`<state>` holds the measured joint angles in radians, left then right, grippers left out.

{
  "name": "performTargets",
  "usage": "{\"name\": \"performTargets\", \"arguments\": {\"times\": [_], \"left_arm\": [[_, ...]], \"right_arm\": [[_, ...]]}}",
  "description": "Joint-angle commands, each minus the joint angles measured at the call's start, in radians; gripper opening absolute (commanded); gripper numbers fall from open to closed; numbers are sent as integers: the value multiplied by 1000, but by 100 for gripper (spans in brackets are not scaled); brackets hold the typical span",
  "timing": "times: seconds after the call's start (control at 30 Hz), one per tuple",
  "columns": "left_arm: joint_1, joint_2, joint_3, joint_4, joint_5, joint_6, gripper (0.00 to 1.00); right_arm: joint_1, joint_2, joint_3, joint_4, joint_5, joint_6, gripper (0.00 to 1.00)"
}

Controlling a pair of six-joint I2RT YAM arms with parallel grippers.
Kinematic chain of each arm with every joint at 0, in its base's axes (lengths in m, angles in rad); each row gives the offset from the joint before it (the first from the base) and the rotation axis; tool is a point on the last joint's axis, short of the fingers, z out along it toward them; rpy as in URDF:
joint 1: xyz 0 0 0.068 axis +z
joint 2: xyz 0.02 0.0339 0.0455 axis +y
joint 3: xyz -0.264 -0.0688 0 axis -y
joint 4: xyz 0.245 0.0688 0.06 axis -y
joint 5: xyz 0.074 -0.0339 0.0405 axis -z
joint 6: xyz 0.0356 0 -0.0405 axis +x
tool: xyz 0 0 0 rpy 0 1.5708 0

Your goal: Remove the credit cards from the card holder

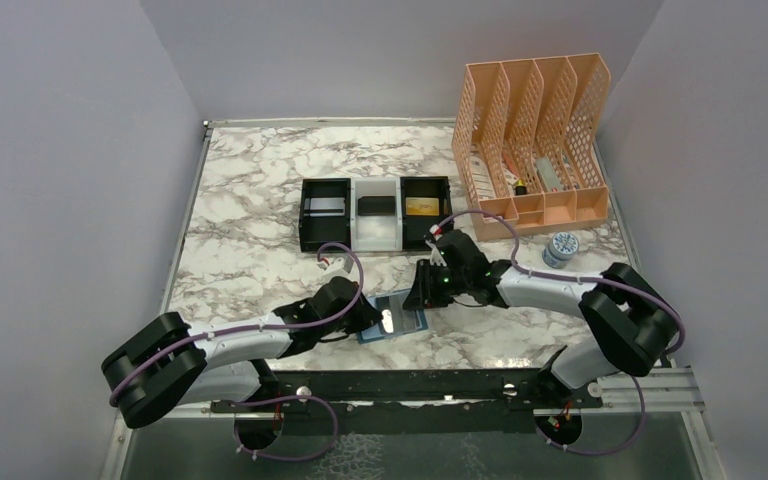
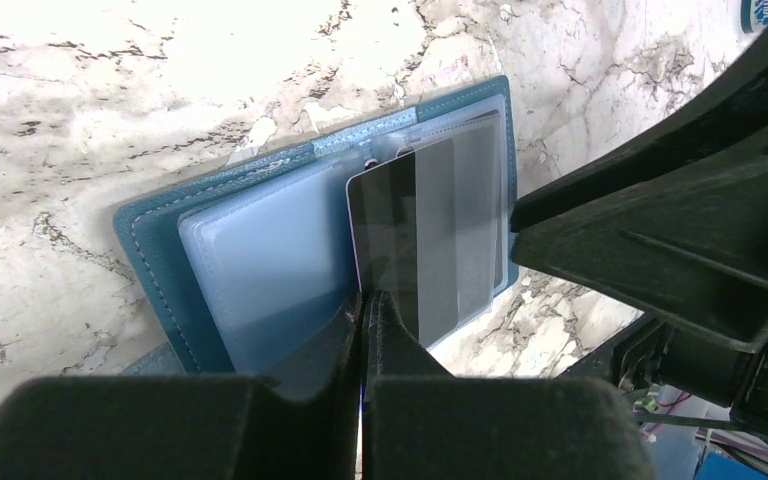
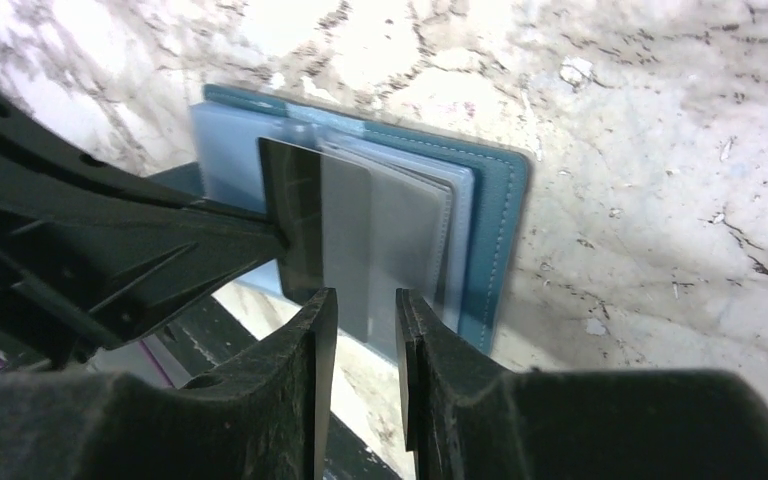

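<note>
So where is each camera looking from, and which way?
Top: high behind, looking down at the table; left arm and right arm show.
Left wrist: on that arm, looking past the shut left gripper at the card.
Right wrist: past the right gripper, facing the card from the opposite end.
Shared: both wrist views show the wallet and the other gripper.

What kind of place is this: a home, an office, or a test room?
Probably a robot test cell: plain grey walls box in a marble-pattern table, with staged office props like the peach file organizer.
</note>
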<state>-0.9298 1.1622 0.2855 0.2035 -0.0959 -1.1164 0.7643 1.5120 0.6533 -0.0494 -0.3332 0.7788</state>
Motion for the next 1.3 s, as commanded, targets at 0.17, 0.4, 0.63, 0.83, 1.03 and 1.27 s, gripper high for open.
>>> {"name": "performTargets", "arguments": {"times": [0.17,0.4,0.63,0.83,1.03,1.27], "left_arm": [[-3,16,0,-22,-15,19,1],[-2,22,-12,24,1,23,19],[14,84,-85,163,71,-54,33],[18,59,-117,192,72,-59,36],[27,65,-132,237,94,-67,41],[60,157,-154,372,190,-57,41]], "right_arm": [[0,6,-2,123,-129,-3,30],[0,129,-15,97,-104,36,29],[-2,130,-21,39,0,39,29],[-2,129,-27,44,6,44,29],[-2,141,-41,70,-10,61,29],[-2,157,-53,90,-18,69,29]]}}
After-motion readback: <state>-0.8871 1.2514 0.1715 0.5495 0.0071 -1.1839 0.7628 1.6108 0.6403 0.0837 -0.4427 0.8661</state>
